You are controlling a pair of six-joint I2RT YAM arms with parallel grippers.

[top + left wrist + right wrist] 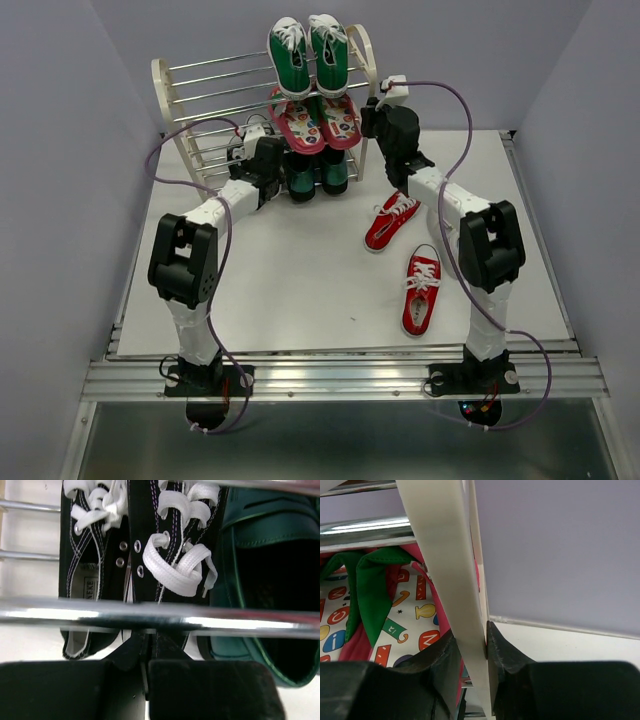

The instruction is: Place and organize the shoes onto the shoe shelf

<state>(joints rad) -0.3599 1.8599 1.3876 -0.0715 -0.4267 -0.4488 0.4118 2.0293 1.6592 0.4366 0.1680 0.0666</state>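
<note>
The shoe shelf (pixel 200 100) stands at the back of the table. My left gripper (pixel 255 140) reaches into a lower tier. In the left wrist view it (pixel 145 645) is shut next to a black sneaker (pixel 170 555), with the second black sneaker (pixel 90 580) beside it, both under a silver rod (pixel 150 612). My right gripper (pixel 373 113) is shut on the shelf's cream right side frame (pixel 445 570). Two red sneakers (pixel 390 220) (pixel 421 290) lie on the table in front of the right arm. The white sneakers are partly in view behind the right arm.
Green sneakers (pixel 308 52) sit on the top tier and pink patterned sandals (pixel 315 122) on the tier below, also seen in the right wrist view (pixel 395 625). Dark green shoes (pixel 318 175) (pixel 270 605) sit on the low tier next to the black pair.
</note>
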